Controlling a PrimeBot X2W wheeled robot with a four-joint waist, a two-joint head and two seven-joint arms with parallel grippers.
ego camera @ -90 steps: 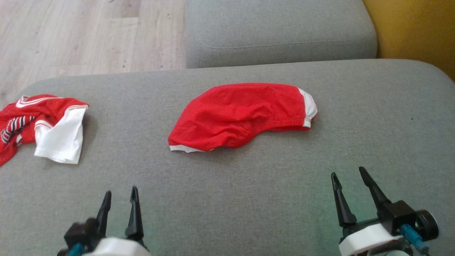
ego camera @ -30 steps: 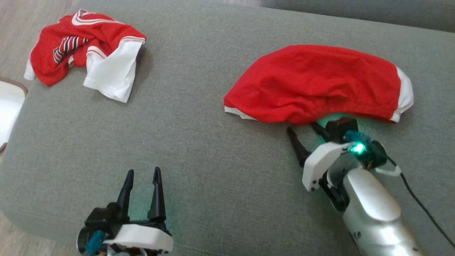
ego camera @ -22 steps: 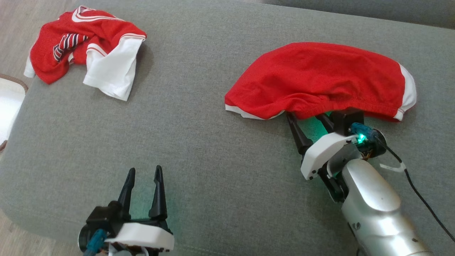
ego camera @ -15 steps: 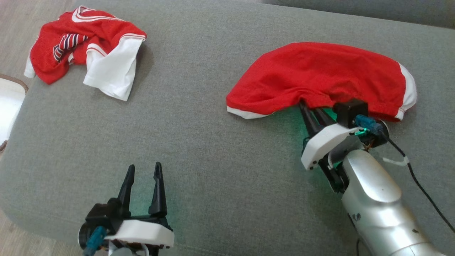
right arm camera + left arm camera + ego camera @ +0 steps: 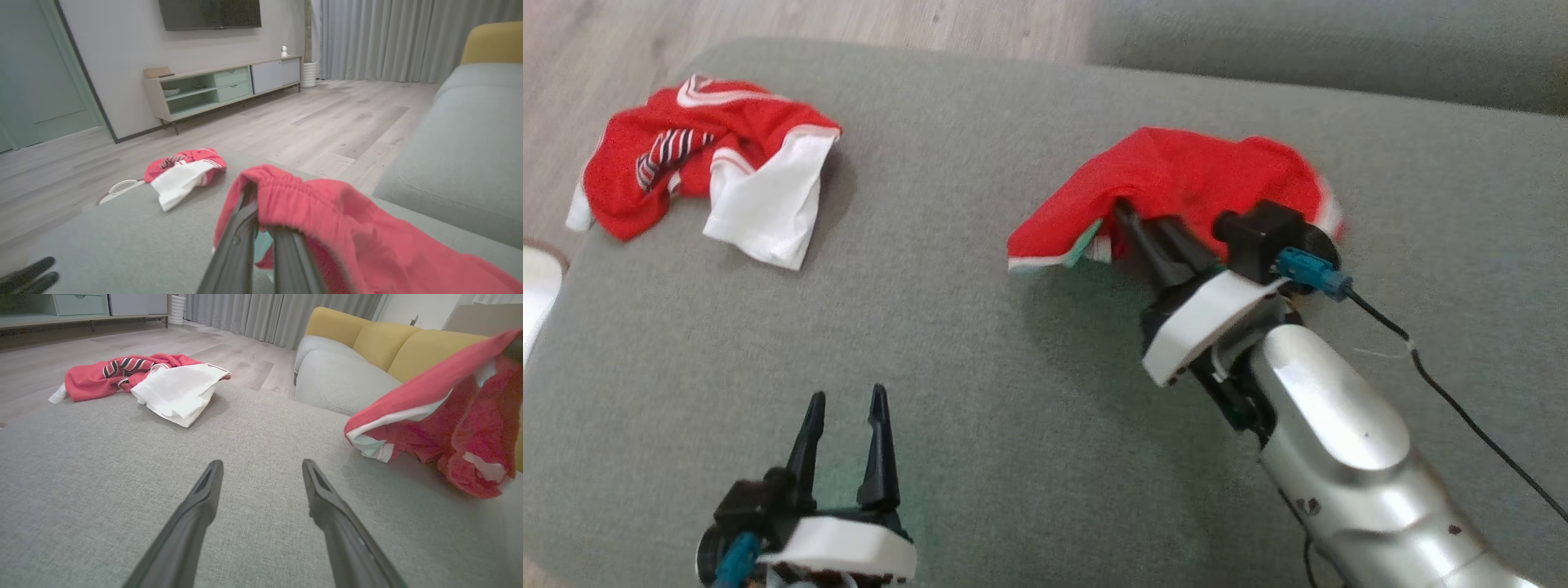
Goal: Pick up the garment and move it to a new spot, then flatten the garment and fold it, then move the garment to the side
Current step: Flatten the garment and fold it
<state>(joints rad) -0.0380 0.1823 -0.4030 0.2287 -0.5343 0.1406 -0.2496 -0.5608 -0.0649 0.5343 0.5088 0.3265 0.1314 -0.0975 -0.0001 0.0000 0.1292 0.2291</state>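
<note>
Grey sofa cushion carries a crumpled red-and-white shirt at its far left corner. Toward the right, the right tool is clamped on the elastic waistband of the red garment, which hangs bunched and raised. Near the front edge, the left tool has its fingers apart, holding nothing.

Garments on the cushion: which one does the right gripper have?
The plain red garment, hanging from the right gripper shut on its elastic edge. The striped red-and-white jersey lies crumpled at the far left, untouched.
</note>
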